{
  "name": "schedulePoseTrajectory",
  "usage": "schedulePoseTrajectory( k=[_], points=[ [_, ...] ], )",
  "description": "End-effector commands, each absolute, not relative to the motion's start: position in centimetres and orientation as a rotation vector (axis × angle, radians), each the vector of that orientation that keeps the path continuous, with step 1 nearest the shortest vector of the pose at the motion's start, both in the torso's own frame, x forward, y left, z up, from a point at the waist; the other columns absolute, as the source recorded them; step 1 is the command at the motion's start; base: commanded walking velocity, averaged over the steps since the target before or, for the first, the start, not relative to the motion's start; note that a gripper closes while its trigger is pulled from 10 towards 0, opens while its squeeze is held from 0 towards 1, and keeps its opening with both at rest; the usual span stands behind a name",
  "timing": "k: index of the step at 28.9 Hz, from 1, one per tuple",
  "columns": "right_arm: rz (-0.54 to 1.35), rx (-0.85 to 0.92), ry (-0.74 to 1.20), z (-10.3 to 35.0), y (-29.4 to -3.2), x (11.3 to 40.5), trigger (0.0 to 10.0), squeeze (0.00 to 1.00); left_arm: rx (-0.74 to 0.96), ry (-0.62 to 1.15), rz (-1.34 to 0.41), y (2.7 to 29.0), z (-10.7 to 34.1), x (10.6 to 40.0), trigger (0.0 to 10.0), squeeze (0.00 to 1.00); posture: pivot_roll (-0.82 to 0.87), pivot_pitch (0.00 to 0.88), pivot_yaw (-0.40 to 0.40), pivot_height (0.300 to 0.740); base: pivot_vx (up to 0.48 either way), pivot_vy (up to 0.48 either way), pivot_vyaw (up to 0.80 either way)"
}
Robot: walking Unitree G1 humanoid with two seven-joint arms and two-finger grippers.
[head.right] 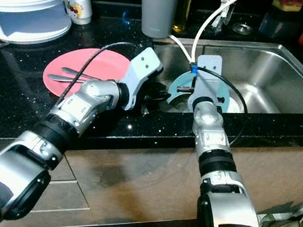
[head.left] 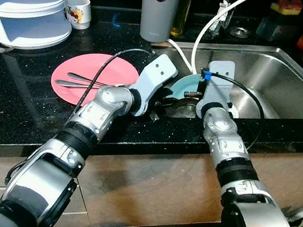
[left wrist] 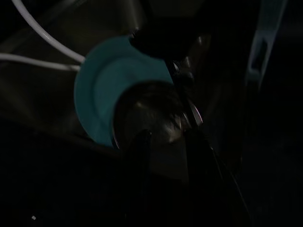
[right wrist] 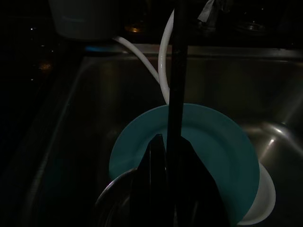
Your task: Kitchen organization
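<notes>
At frame centre, sink (head.left: 294, 84): both hands, grip unreadable, over teal plate (right wrist: 208, 142) and metal bowl (left wrist: 151, 113); stack may slip, clatter.

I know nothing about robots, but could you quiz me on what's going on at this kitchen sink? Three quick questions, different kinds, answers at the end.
1. True or false: the pink plate on the black counter carries cutlery.
2. Multiple choice: the teal plate lies A) on the counter, B) in the steel sink, C) on the stacked white containers.
3. Fill in: both the left claw and the right claw reach over the sink's near ____ corner, above a metal bowl.

Key: 1 true; 2 B; 3 left.
</notes>
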State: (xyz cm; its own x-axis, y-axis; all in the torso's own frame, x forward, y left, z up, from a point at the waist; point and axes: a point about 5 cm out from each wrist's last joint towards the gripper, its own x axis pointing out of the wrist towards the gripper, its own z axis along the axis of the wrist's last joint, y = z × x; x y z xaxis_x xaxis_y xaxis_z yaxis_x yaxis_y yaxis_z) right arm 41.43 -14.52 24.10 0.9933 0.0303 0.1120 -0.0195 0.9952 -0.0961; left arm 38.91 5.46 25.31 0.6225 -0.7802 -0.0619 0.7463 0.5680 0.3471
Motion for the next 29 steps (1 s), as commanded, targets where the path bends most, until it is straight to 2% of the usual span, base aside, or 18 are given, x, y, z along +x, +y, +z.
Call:
schedulePoseTrajectory(
  k=[1, 2, 4, 5, 6, 9, 10, 11, 12, 14, 16, 21, 22, 23, 26, 27, 28, 29],
  points=[
    [0.029, -0.075, -0.1, 23.8, -14.3, 41.5, 6.6, 0.0, 0.385, -0.11, -0.911, 5.4, 25.8, 39.0, 10.0, 0.0, 0.05, 0.16, 0.025, 0.74, 0.0, 0.0, 0.0],
    [0.029, -0.075, -0.099, 23.8, -14.4, 41.5, 6.6, 0.0, 0.386, -0.111, -0.91, 5.4, 25.8, 39.0, 10.0, 0.0, 0.05, 0.156, 0.024, 0.74, 0.0, 0.0, 0.0],
    [0.028, -0.078, -0.1, 23.8, -14.4, 41.6, 9.8, 0.01, 0.392, -0.116, -0.912, 5.4, 25.9, 39.2, 10.0, 0.0, 0.05, 0.155, 0.024, 0.74, 0.0, 0.0, 0.0],
    [0.028, -0.078, -0.1, 23.8, -14.4, 41.6, 9.8, 0.01, 0.392, -0.116, -0.912, 5.4, 25.9, 39.2, 10.0, 0.0, 0.05, 0.155, 0.024, 0.74, 0.0, 0.0, 0.0],
    [0.03, -0.078, -0.1, 23.8, -14.3, 41.6, 10.0, 1.0, 0.403, -0.134, -0.906, 5.4, 26.3, 39.3, 10.0, 0.0, 0.05, 0.148, 0.022, 0.74, 0.0, 0.0, 0.0],
    [0.027, -0.073, -0.105, 24.1, -14.2, 41.7, 10.0, 1.0, 0.407, -0.181, -0.878, 5.6, 27.2, 39.4, 10.0, 0.0, 0.05, 0.143, 0.018, 0.74, 0.0, 0.0, 0.0],
    [0.026, -0.071, -0.11, 24.2, -14.2, 41.7, 10.0, 0.78, 0.405, -0.208, -0.86, 5.7, 27.8, 39.5, 10.0, 0.0, 0.05, 0.139, 0.016, 0.74, 0.0, 0.0, 0.0],
    [0.026, -0.071, -0.11, 24.2, -14.2, 41.7, 10.0, 0.78, 0.405, -0.208, -0.86, 5.7, 27.8, 39.5, 10.0, 0.0, 0.05, 0.139, 0.016, 0.74, 0.0, 0.0, 0.0],
    [0.027, -0.068, -0.117, 24.4, -14.2, 41.8, 10.0, 0.0, 0.404, -0.238, -0.844, 5.8, 28.5, 39.5, 10.0, 0.0, 0.05, 0.134, 0.012, 0.74, 0.0, 0.0, 0.0],
    [0.031, -0.063, -0.129, 24.7, -14.1, 41.8, 10.0, 0.0, 0.401, -0.271, -0.839, 5.9, 29.3, 39.4, 10.0, 0.0, 0.05, 0.128, 0.008, 0.74, 0.0, 0.0, 0.0],
    [0.058, -0.049, -0.166, 25.6, -13.9, 41.8, 10.0, 0.0, 0.387, -0.374, -0.828, 6.7, 32.6, 38.9, 10.0, 0.0, 0.07, 0.112, 0.001, 0.74, 0.0, 0.0, 0.0],
    [0.082, -0.016, -0.194, 26.4, -13.6, 41.8, 10.0, 0.0, 0.405, -0.427, -0.82, 8.3, 34.4, 38.1, 10.0, 0.0, 0.07, 0.106, -0.005, 0.74, 0.0, 0.0, 0.0],
    [0.098, 0.004, -0.201, 26.7, -13.5, 41.7, 10.0, 0.0, 0.44, -0.433, -0.816, 9.6, 34.6, 37.7, 10.0, 0.0, 0.08, 0.104, -0.008, 0.74, 0.0, 0.0, 0.0],
    [0.137, 0.031, -0.201, 26.7, -13.2, 41.6, 10.0, 0.0, 0.522, -0.384, -0.779, 13.0, 33.8, 37.5, 10.0, 0.0, 0.1, 0.102, -0.015, 0.74, 0.0, 0.0, 0.0],
    [0.159, 0.038, -0.196, 26.6, -13.0, 41.5, 10.0, 0.0, 0.553, -0.341, -0.751, 14.9, 33.1, 37.6, 10.0, 0.0, 0.1, 0.103, -0.016, 0.74, 0.0, 0.0, 0.0],
    [0.2, 0.06, -0.193, 26.6, -12.6, 41.3, 10.0, 0.0, 0.562, -0.3, -0.729, 16.6, 32.4, 37.7, 10.0, 0.02, 0.1, 0.103, -0.017, 0.74, 0.0, 0.0, 0.0],
    [0.357, 0.149, -0.192, 26.7, -10.8, 40.5, 10.0, 0.0, 0.603, -0.198, -0.732, 19.6, 30.5, 37.4, 10.0, 0.0, 0.1, 0.109, -0.018, 0.74, 0.0, 0.0, 0.0],
    [0.414, 0.176, -0.195, 26.8, -10.2, 40.1, 10.0, 0.0, 0.617, -0.166, -0.741, 20.3, 30.0, 37.3, 10.0, 0.0, 0.1, 0.109, -0.018, 0.74, 0.0, 0.0, 0.0]
  ],
)
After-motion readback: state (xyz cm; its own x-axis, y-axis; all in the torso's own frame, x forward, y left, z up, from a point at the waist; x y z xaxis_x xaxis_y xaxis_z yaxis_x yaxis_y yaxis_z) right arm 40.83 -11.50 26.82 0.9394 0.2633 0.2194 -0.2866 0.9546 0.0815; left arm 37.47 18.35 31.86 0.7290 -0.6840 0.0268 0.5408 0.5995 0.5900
